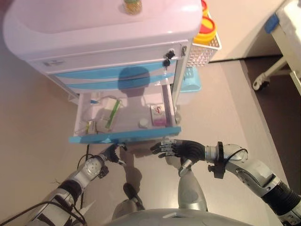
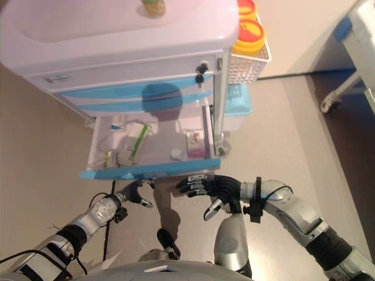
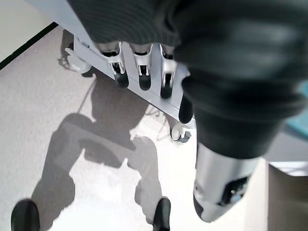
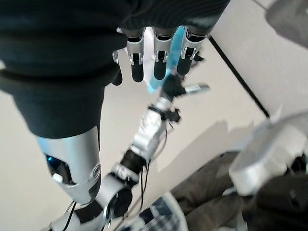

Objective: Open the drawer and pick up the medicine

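The cart's lowest drawer (image 1: 124, 137), with a blue front, stands pulled out. Inside lie a pink and white medicine box (image 1: 158, 114) at the right, a green and white box (image 1: 112, 114) in the middle, a small white cap (image 1: 143, 123) just left of the pink box and a small packet (image 1: 90, 126) at the left. My left hand (image 1: 111, 153) sits just below the drawer's front, left of centre, its fingers (image 3: 142, 72) straight and holding nothing. My right hand (image 1: 175, 148) hovers below the front's right end, fingers (image 4: 159, 57) relaxed and empty, a short way from the medicine box.
The lilac cart (image 1: 103, 28) carries a small jar (image 1: 132, 6) on top and a white basket (image 1: 203, 49) with yellow containers on its right side. A blue bin (image 1: 192, 80) stands behind the cart's right leg. A white wheeled frame (image 1: 265, 77) is at the far right.
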